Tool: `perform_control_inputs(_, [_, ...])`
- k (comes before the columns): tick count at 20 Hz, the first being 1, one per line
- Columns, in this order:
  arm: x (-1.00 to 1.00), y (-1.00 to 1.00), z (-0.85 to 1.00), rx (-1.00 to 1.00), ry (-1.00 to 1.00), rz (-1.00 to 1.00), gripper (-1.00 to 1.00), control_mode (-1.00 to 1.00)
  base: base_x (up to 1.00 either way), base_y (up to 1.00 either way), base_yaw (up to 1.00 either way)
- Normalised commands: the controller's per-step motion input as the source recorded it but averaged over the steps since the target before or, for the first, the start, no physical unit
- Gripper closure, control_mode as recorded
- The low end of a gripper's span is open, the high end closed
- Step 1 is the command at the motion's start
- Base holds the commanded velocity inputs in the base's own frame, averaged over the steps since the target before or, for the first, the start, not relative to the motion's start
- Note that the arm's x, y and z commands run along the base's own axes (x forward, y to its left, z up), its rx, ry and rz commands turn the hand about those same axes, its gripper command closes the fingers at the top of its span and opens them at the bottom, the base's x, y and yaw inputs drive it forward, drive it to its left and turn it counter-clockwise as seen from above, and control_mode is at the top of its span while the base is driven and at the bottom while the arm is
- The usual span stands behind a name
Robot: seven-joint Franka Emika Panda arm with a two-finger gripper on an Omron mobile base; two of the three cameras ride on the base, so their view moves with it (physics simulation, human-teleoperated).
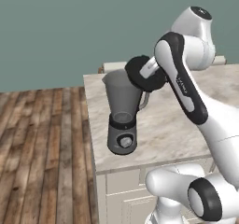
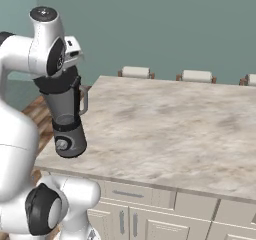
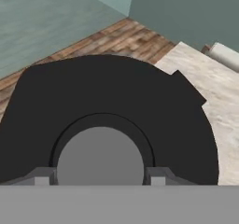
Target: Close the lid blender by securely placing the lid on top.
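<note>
Your gripper pinches the grey knob of the round black lid, holding it tilted at the translucent grey blender jar's mouth.

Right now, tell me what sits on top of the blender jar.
The black lid, gripped by the gripper at its grey knob, is held tilted at the blender jar's mouth; nothing sits on the jar yet.

black lid with grey knob, grey blender, marbled beige counter, brown plank floor
</note>
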Motion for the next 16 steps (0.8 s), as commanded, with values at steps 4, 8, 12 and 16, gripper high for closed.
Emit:
perform_control_inputs(4, [0.08, 0.00, -0.46, -0.04, 0.06, 0.00, 1.00, -1.00, 0.00, 0.00, 0.00])
perform_control_inputs(8, [0.18, 0.18, -0.02, -0.02, 0.15, 0.00, 1.00, -1.00, 0.00, 0.00, 0.00])
perform_control_inputs(12, [0.12, 0.29, 0.13, -0.03, 0.12, 0.00, 1.00, -1.00, 0.00, 0.00, 0.00])
perform_control_inputs(16, [0.06, 0.36, 0.19, -0.07, 0.08, 0.00, 1.00, -1.00, 0.00, 0.00, 0.00])
